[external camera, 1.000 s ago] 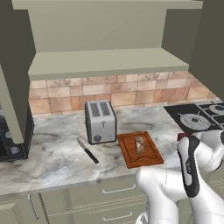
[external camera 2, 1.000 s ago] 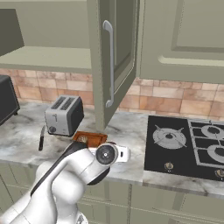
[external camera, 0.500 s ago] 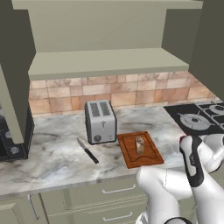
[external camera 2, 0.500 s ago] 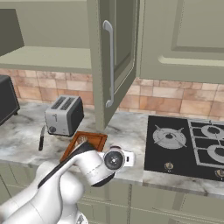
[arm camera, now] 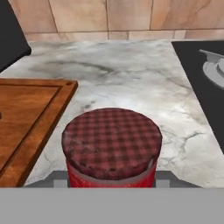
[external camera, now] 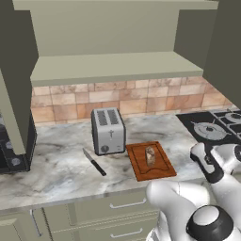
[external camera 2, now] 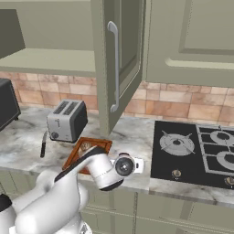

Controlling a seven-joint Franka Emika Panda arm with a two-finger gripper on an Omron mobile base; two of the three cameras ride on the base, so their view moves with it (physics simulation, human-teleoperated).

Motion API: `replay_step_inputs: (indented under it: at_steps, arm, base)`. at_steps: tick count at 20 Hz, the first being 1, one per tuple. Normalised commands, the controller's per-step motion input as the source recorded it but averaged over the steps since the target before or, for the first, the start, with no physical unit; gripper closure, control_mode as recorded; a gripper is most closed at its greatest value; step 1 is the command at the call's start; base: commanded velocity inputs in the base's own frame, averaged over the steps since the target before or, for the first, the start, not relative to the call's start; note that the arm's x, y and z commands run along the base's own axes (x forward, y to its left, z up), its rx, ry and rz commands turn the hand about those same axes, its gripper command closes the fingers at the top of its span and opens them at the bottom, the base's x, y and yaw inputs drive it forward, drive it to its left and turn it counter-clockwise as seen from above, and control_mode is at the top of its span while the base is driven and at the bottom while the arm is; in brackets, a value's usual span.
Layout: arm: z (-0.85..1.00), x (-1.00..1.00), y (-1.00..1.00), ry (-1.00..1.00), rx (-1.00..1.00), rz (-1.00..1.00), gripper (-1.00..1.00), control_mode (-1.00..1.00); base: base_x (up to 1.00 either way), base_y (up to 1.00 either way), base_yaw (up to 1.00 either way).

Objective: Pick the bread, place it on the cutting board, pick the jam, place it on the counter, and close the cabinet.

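Jaws closed on the jam (arm camera: 111, 146), finger tips flanking the red jar's sides low in the hand view, checked dark-red lid facing the camera. Held just above the marbled tabletop (arm camera: 131, 83), between the cutting board (arm camera: 26, 118) at left and the black stovetop (arm camera: 205, 78) at right. Resting on the cutting board (external camera: 150, 160), upright near its middle: the bread (external camera: 150, 156), brown crust with paler cut face. Standing just behind the board's left corner, a silver two-slot toaster (external camera: 108, 130); lying apart to the left on the stone, a black-handled knife (external camera: 94, 162). Hanging open above, the olive-green cabinet (external camera 2: 119, 59), its panelled door swung out toward the camera with a vertical silver bar handle (external camera 2: 114, 66), pale inner shelf (external camera: 117, 67) exposed. Folded low before the tabletop's front edge, the white arm (external camera 2: 98, 167), wrist turned toward the gap between board and stovetop (external camera 2: 196, 151). Seen at far left, part of a dark appliance (external camera: 16, 150).
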Motion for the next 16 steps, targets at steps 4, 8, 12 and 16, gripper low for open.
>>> replay_step_inputs:
  at_steps: [4, 8, 12, 16]
  arm:
    - [-0.35, 0.31, 0.00, 0.00, 0.00, 0.00, 1.00, -1.00]
    - [-0.34, 0.32, 0.00, 0.00, 0.00, 0.00, 1.00, -1.00]
    - [-0.30, 0.29, 0.00, 0.00, 0.00, 0.00, 1.00, -1.00]
    - [-0.27, 0.19, 0.00, 0.00, 0.00, 0.00, 1.00, -1.00]
  base:
    - [0.00, 0.00, 0.00]
    - [0.00, 0.00, 0.00]
    - [0.00, 0.00, 0.00]
    - [0.00, 0.00, 0.00]
